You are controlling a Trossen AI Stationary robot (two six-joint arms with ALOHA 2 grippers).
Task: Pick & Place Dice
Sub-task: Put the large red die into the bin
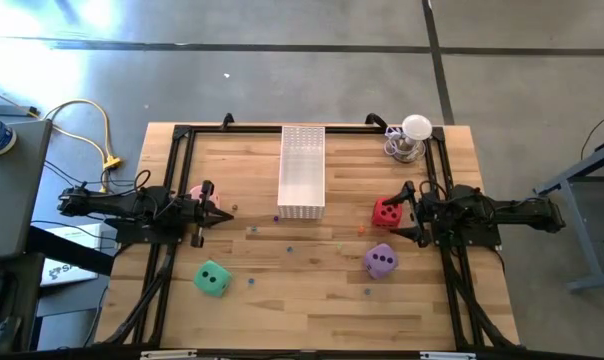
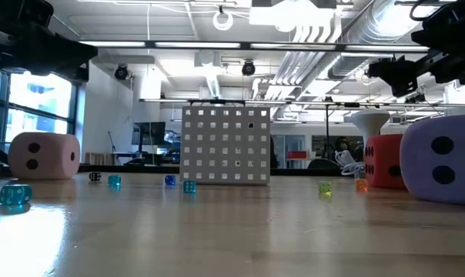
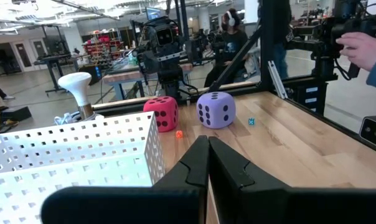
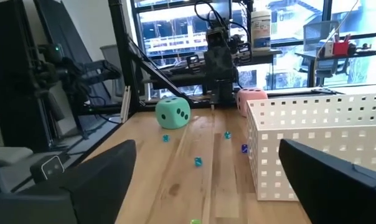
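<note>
Your right gripper (image 1: 410, 212) stands wide at right-centre, held high above the table, clear of the soft red die (image 1: 386, 212). Left gripper (image 1: 210, 203) is pinched closed, empty.

Wooden table (image 1: 312, 300), planked, edged by a black frame (image 1: 182, 135). At its far middle, a white perforated tray (image 1: 302, 172), long and narrow, open at the top. Near the far right corner, a white mushroom-shaped lamp (image 1: 416, 127) on a coil of cable, perhaps a stand. Scattered over the boards, several tiny translucent dice (image 2: 15, 195) in blue, green and orange. Off the left edge, a yellow cable (image 1: 94, 125) looped on the grey floor. Beyond the table, a person's hand (image 3: 367, 50) and a seated person wearing headphones (image 3: 233, 31).
</note>
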